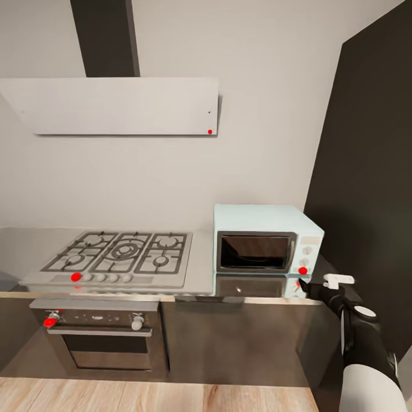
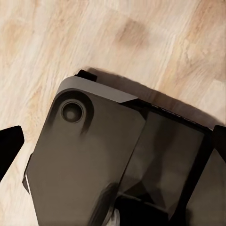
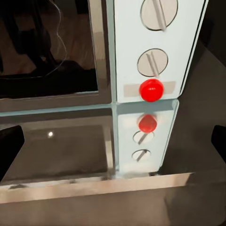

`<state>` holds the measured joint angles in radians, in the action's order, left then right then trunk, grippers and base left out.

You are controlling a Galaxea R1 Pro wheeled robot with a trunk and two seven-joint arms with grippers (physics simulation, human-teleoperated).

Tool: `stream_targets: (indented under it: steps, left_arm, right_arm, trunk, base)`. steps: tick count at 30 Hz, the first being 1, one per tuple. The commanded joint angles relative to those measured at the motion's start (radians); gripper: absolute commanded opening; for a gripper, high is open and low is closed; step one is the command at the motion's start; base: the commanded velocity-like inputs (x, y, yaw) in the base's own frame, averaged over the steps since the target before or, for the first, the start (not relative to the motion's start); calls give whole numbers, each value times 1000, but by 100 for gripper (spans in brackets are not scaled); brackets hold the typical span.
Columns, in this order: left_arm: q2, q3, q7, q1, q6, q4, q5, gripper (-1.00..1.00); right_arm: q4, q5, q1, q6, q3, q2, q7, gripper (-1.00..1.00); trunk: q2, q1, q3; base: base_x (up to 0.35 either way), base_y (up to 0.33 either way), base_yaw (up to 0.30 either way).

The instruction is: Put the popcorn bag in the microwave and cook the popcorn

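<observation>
I am looking over the kitchen from the head camera, reading left to right. At the far left the white hood (image 1: 117, 106) is hanging on the wall beneath a dark flue (image 1: 106, 37). Below it the gas hob (image 1: 117, 254) is sitting in the countertop (image 1: 200, 269), with a red marker at its near left edge, and the dark steel oven (image 1: 103, 337) is set under it with a red knob at its left. Wood floor (image 1: 154, 395) is running along the near edge.

Right of the hob, the microwave (image 1: 266, 240) is standing on the countertop against the wall, its glass door closed and its knob panel on the right side. A red button (image 1: 302, 270) is glowing at the bottom of that panel, and its mirror image is showing in the glossy worktop.

My right gripper (image 1: 306, 286) is reaching in from the near right, its tip just beside that red button. In the right wrist view the button (image 3: 151, 89) is sitting below the two knobs, and the dark fingertips (image 3: 9, 153) are showing at both edges, spread wide apart and holding nothing.

The left wrist camera is pointing down at the robot's dark base (image 2: 94, 155) over the wood floor (image 2: 47, 42); dark fingertips are showing at both edges, so I can tell that gripper is open and holding nothing.

A dark tall panel (image 1: 372, 171) is closing the scene at far right.
</observation>
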<state>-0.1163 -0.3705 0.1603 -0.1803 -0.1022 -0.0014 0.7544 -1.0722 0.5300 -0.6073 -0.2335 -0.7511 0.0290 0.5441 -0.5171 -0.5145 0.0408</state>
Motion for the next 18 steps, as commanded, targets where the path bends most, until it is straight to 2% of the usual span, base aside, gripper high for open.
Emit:
stream_targets:
  steps: [1,9,13,18]
  left_arm:
    - [0,-8,4,-1,-2,0,7,100]
    - [1,-10,2,-1,-1,0,6,100]
    - [2,-10,2,-1,-1,0,7,100]
    - [3,-9,2,-1,-1,0,8,100]
  right_arm:
    - [7,7,-2,-3,-5,-3,8,100]
    - [63,8,-2,-2,-16,-22,-5,100]
    - [94,7,-2,63,-19,-30,-28,100]
    - [120,7,-2,77,-19,-47,-36,100]
  trunk:
    - [-2,-1,2]
    - [-2,-1,2]
    - [-2,-1,2]
    - [-2,-1,2]
  base:
    - [128,0,0]
    - [180,0,0]
    - [231,0,0]
    - [234,0,0]
